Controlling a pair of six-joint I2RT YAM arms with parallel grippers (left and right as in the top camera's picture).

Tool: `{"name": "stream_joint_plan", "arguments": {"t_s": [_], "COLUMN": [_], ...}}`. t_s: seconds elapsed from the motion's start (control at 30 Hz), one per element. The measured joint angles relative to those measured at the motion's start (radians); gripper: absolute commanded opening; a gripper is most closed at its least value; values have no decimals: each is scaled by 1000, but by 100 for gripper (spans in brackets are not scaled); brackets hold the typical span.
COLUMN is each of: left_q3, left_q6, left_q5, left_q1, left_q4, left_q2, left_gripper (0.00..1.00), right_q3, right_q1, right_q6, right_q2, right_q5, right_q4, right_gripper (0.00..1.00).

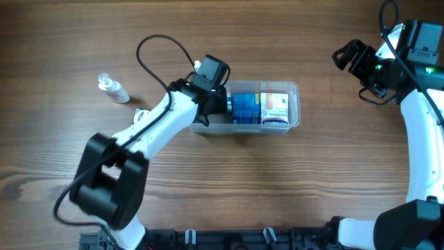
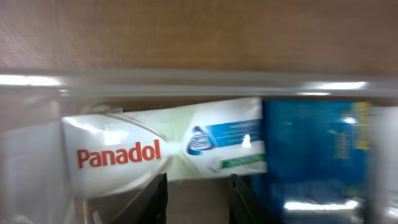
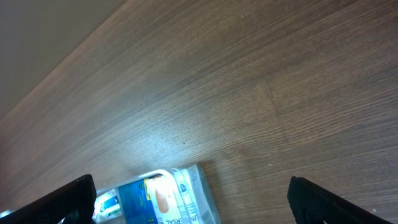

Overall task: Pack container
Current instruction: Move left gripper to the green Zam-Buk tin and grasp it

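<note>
The clear container (image 1: 294, 89) lies mid-table with a blue box (image 1: 245, 108) and a white and salmon box (image 1: 276, 104) inside. My left gripper (image 1: 216, 104) reaches into its left end. In the left wrist view a white Panadol box (image 2: 143, 152) lies flat against the container's far wall (image 2: 186, 81), next to the blue box (image 2: 311, 155). The left gripper (image 2: 198, 186) is open a little, its fingers (image 2: 155, 199) just short of the Panadol box with bare floor between them. My right gripper (image 1: 361, 61) hovers wide open at the far right, holding nothing.
A small clear bottle (image 1: 113, 89) lies on the wood to the left of the container. In the right wrist view the container (image 3: 205, 186) sits far below the right gripper (image 3: 191, 185), with bare wooden table around it.
</note>
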Motion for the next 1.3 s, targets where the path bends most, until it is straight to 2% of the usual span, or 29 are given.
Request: {"name": "stream_joint_plan", "arguments": {"t_s": [0.1, 0.23, 0.33, 0.5, 0.6, 0.8, 0.87, 0.9, 1.0, 1.3], "left_q3": [0, 0, 0, 0, 0, -1, -1, -1, -2, -2], "left_q6": [0, -1, 5, 37, 92, 201, 246, 267, 312, 352], "left_q5": [2, -22, -36, -63, -73, -69, -64, -64, -66, -66], "left_q1": [-2, 2, 26, 129, 203, 354, 381, 389, 404, 468], "left_q4": [-38, -127, -184, -285, -353, -435, -435, -435, -424, -348], "left_q2": [-98, -201, -270, -366, -389, -335, -290, -259, -174, 23], "left_gripper": [34, 47, 54, 66, 68, 73, 76, 81, 84, 81], "right_q3": [0, 0, 0, 0, 0, 0, 0, 0, 0, 0], "right_q1": [0, 0, 0, 0, 0, 0, 0, 0, 0, 0], "right_q6": [0, 0, 0, 0, 0, 0, 0, 0, 0, 0], "right_q2": [0, 0, 0, 0, 0, 0, 0, 0, 0, 0], "right_q5": [0, 0, 0, 0, 0, 0, 0, 0, 0, 0], "right_q4": [0, 0, 0, 0, 0, 0, 0, 0, 0, 0], "right_gripper": [100, 100, 100, 100, 100, 100, 100, 100, 100, 100]}}
